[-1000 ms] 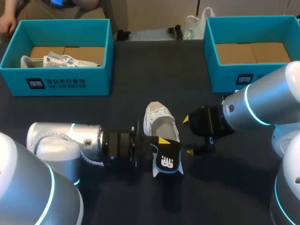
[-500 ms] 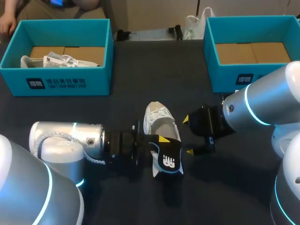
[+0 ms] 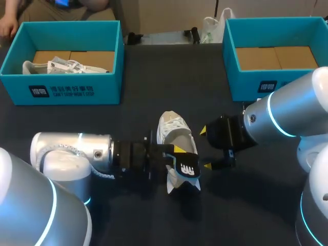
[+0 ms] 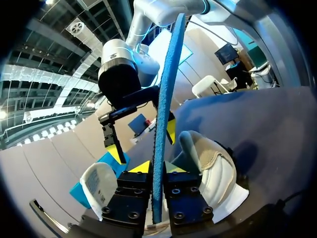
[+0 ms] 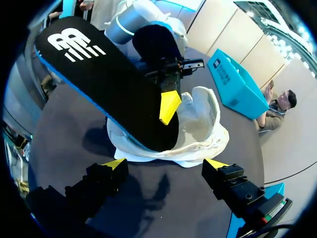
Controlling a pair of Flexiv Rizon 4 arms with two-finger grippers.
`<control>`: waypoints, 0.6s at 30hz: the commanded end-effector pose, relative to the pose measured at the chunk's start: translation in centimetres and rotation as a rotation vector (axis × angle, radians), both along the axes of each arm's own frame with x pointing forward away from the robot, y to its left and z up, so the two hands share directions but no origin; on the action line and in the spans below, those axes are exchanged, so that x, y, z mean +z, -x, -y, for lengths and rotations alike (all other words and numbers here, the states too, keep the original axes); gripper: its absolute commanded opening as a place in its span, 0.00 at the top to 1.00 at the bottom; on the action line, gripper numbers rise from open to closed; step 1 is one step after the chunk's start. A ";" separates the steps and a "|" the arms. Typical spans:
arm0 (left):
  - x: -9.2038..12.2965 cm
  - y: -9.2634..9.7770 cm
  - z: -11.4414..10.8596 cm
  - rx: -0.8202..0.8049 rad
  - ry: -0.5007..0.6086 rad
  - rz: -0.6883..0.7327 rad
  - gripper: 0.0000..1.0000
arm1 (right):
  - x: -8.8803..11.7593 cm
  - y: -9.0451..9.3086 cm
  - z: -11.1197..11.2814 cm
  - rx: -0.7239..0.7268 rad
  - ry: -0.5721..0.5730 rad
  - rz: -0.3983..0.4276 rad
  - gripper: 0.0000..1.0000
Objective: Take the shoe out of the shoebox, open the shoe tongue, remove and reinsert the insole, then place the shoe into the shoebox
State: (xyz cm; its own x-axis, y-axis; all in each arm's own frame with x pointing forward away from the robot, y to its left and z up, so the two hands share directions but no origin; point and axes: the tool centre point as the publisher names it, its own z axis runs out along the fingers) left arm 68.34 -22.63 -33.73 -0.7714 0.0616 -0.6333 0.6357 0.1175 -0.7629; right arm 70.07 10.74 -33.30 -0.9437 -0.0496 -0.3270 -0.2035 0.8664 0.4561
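The heel end of the white shoe (image 3: 173, 132) shows in the head view on the near side of the black insole (image 3: 185, 169). The left wrist view shows that insole only edge-on, as a thin blue strip. In the right wrist view only one yellow fingertip (image 5: 170, 106) of the left gripper (image 4: 157, 169) shows, on the insole's black face; the other is behind it. The shoe lies sole down on the dark table (image 3: 143, 97), its long axis running away from the robot, with the toe at the far end and the heel just ahead of the left fingers. The insole slants up from the shoe's opening, printed end away from the shoe; whether its lower end sits inside cannot be told. The left fingers are pinched narrowly on the insole, one on each face. The right gripper (image 5: 165, 163) has its fingers spread wide and holds nothing; the shoe lies just ahead of them, untouched.
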 end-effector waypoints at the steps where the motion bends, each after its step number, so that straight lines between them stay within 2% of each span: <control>1: 0.9 0.4 -0.6 -0.003 -0.001 0.002 0.85 | 0.0 0.1 0.1 0.002 -0.003 0.000 0.00; 10: 2.6 1.6 -1.4 -0.016 0.008 -0.009 0.83 | 0.0 0.1 0.1 0.002 -0.003 0.000 0.00; 13: 2.9 2.1 -1.4 -0.031 0.001 -0.018 0.88 | 0.0 0.1 0.1 0.002 -0.003 0.000 0.00; 14: 2.9 2.2 -1.3 -0.036 -0.003 -0.016 0.98 | 0.0 0.1 0.1 0.002 -0.003 0.000 0.00; 15: 2.8 2.2 -1.3 -0.042 -0.006 -0.020 1.00 | 0.0 0.1 0.1 0.002 -0.003 0.000 0.00; 18: 2.1 2.3 -1.1 -0.053 -0.025 -0.026 1.00 | 0.0 0.1 0.1 0.002 -0.003 0.000 0.00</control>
